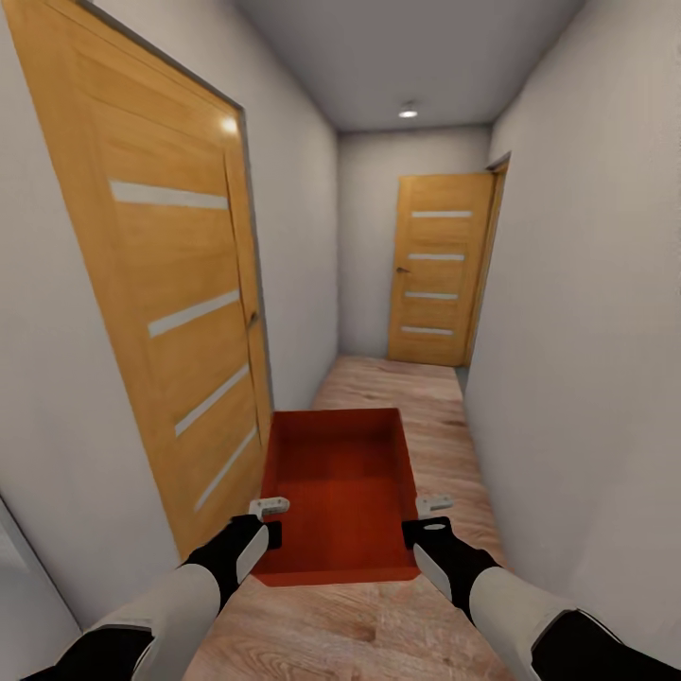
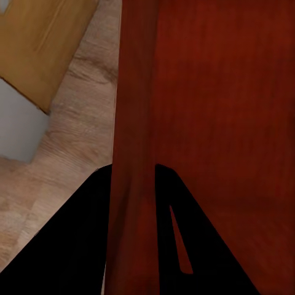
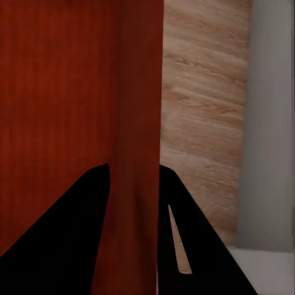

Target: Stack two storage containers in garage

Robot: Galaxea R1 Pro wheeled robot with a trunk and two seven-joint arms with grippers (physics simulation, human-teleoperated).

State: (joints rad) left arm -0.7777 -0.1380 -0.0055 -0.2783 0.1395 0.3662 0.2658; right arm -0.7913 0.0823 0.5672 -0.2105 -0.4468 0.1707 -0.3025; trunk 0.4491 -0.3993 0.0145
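Both arms out front. Left gripper (image 1: pixel 271 519) clamped on the left wall of the storage container (image 1: pixel 342 492), right gripper (image 1: pixel 424 518) clamped on its right wall; the orange-red box is held level above the wood-plank floor (image 1: pixel 397 624). Left wrist view: wall pinched between dark fingers (image 2: pixel 74 239), plus a door corner beside it. Right wrist view: same pinch, fingers (image 3: pixel 67 227) on the wall, pale baseboard nearby. Head view adds the narrow hallway: side door (image 1: pixel 161 284) at left, far door (image 1: pixel 440 270) open at the end.

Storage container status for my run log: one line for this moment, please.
place: hallway, wood-plank floor | storage container: carried, empty | left claw: shut on its side wall | right claw: shut on opposite wall
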